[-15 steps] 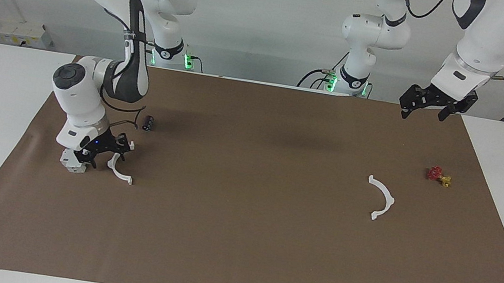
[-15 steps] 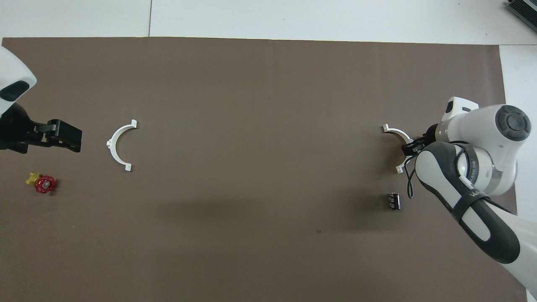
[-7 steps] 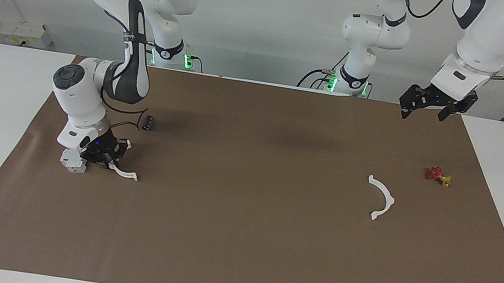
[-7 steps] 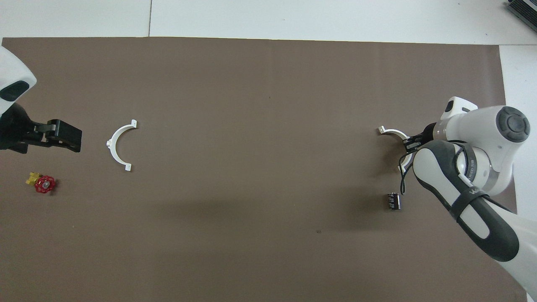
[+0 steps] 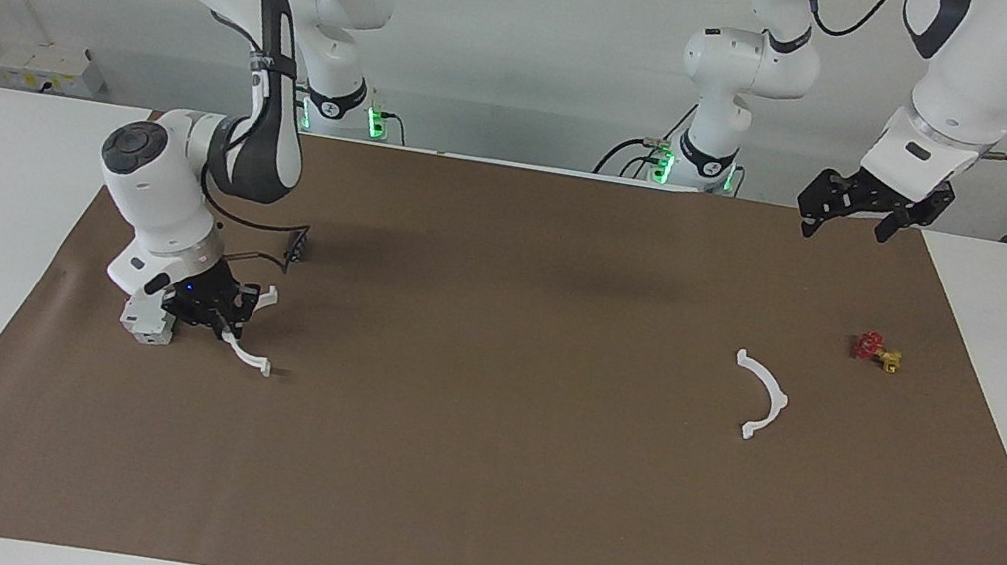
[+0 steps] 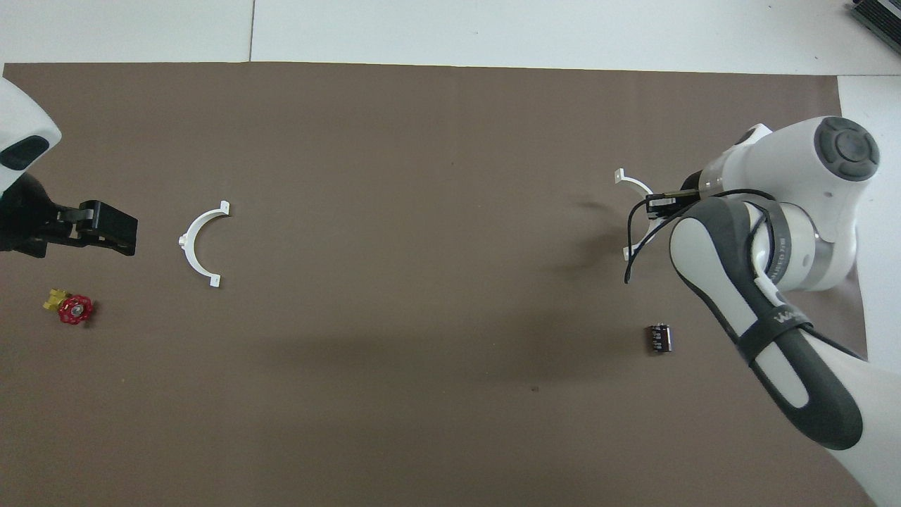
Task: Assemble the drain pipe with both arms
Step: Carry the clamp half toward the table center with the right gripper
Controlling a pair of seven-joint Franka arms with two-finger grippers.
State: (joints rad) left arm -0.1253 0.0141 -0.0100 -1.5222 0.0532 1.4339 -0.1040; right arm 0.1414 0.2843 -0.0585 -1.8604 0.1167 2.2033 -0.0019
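Note:
One white half-ring arc of the drain pipe is held in my right gripper, which is shut on its middle and holds it tilted just above the brown mat at the right arm's end; it also shows in the overhead view beside the gripper. The other half-ring arc lies flat on the mat toward the left arm's end. My left gripper hangs open and empty high above the mat at the left arm's end, apart from that arc.
A grey-white blocky box sits on the mat beside the right gripper. A small black cylinder lies nearer to the robots than the held arc. A red and yellow valve lies near the free arc.
My right gripper has closed on the arc, lifted it off the mat and carried it slightly away from the box. The left arm has not moved.

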